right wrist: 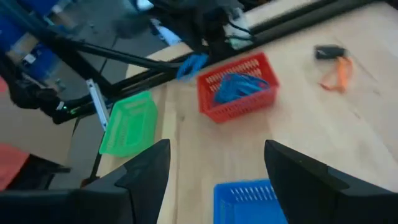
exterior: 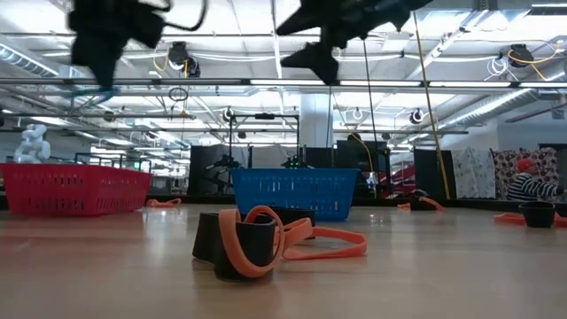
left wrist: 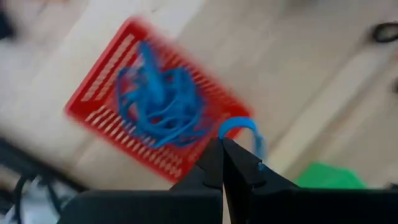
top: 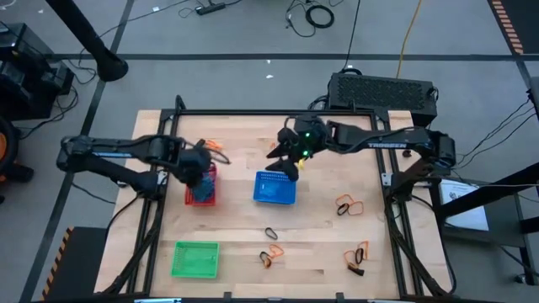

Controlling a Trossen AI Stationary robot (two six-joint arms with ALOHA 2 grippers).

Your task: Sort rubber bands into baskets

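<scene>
The rubber bands are thin, floppy loops that look nearly weightless; I'd guess they snag on each other, so pinching a single strand where it arches free is the safest hold.

The left gripper hovers above the red basket, its fingers pressed together on a blue rubber band that curls out from the tips. Below it the red basket already carries a tangle of blue bands.

The right gripper hangs over the far edge of the blue basket, near the middle of the table, with its fingers spread wide and nothing between them.

The green basket sits at the near left of the table. Loose bands lie across the wood: an orange pair to the right of the blue basket, a black loop in front of it, an orange and black clump nearer the front edge, and another orange and black bunch at the near right. A further orange bit lies behind the red basket
</scene>
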